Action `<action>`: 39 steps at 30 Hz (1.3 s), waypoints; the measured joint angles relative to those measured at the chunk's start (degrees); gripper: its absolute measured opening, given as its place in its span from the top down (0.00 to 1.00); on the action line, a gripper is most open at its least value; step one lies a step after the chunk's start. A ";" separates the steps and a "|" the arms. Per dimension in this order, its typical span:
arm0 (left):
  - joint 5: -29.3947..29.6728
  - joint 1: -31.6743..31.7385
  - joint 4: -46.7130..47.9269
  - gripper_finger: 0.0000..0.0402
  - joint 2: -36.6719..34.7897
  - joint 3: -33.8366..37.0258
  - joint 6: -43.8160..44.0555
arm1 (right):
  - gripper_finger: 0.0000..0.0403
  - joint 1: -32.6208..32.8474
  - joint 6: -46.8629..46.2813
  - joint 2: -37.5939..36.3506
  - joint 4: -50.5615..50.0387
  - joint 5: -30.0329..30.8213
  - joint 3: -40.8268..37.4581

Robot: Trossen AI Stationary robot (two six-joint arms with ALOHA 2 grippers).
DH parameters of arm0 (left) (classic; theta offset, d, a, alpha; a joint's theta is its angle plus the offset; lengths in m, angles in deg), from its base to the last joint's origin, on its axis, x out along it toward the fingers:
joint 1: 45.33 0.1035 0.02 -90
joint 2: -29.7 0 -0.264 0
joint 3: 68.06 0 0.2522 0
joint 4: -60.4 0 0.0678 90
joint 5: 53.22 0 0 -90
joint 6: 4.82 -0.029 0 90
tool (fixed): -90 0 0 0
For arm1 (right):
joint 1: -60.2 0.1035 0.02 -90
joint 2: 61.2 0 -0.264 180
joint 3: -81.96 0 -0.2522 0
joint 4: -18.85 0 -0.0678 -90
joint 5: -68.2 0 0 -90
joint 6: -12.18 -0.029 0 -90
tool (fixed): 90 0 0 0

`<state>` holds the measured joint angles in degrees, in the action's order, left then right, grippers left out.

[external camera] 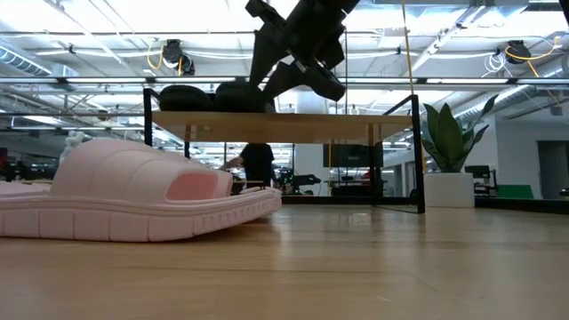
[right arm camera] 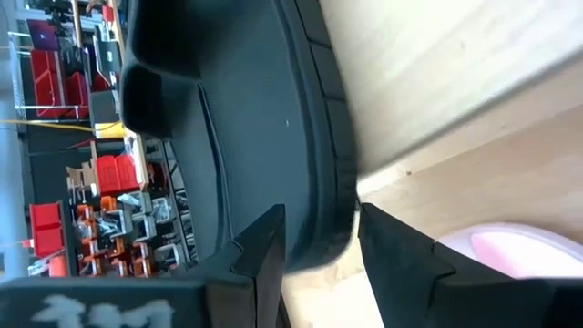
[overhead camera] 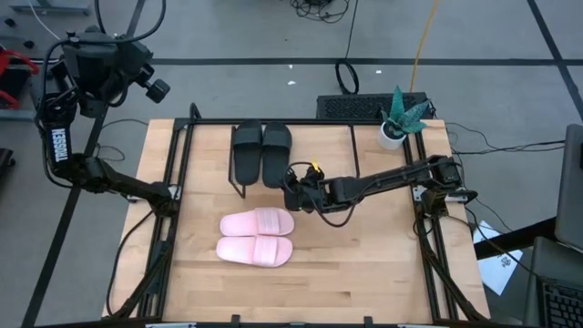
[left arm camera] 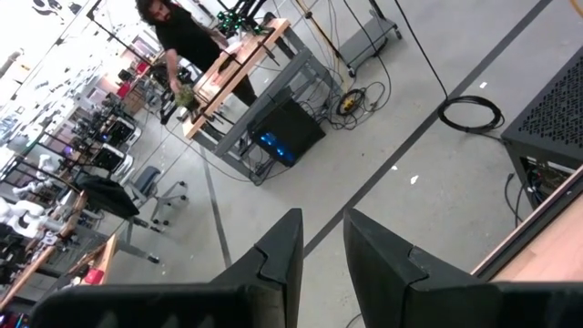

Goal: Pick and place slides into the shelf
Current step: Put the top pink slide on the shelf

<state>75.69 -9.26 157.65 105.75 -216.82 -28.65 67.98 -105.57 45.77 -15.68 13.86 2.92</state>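
Two black slides lie side by side on the shelf's [overhead camera: 337, 137] top board: the left one [overhead camera: 247, 150] and the right one [overhead camera: 276, 152], which also shows in the right wrist view [right arm camera: 246, 118]. In the low view they show as dark shapes [external camera: 213, 95] on the board. Two pale pink slides [overhead camera: 258, 222] [overhead camera: 255, 251] lie soles down on the table in front of the shelf. My right gripper [overhead camera: 293, 187] [right arm camera: 319, 241] is at the right black slide's heel end. My left gripper [left arm camera: 323, 246] is raised off the table's far left corner, open by a narrow gap, holding nothing. My right gripper has the right black slide's heel-end sole rim [right arm camera: 332, 214] between its two fingers. It comes in slanting down from the table's right side. The slide lies flat on the shelf's top board [right arm camera: 428, 82], with its heel at the board's near edge.
A potted plant [overhead camera: 401, 118] stands at the table's far right corner, past the shelf's right end. The shelf's right half is bare board. Black frame rails [overhead camera: 173, 200] run along the table's left and right sides. A person [left arm camera: 187, 41] works at a bench far off.
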 joint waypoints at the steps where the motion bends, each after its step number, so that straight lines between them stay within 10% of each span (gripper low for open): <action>1: 0.01 0.00 0.00 0.78 0.00 0.00 -0.01 | 0.67 0.32 0.00 0.00 -0.02 0.02 0.00; 19: -2.80 -0.02 0.73 0.78 -1.47 0.02 3.79 | 0.68 15.09 12.83 0.00 21.26 7.18 -0.07; 24: -16.24 -0.24 0.92 0.78 -3.22 0.02 8.39 | 0.68 20.76 33.65 0.00 30.74 15.41 -0.07; 32: -53.76 -4.83 6.28 0.78 -5.79 0.02 9.25 | 0.68 23.26 69.63 0.00 39.17 26.70 -0.07; 39: -58.02 -12.89 6.56 0.78 -7.30 0.55 20.44 | 0.68 20.38 93.75 0.00 51.68 27.35 -0.07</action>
<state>17.66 -22.15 164.20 98.46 -216.28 -8.21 88.36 -11.82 45.77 36.00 41.22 2.85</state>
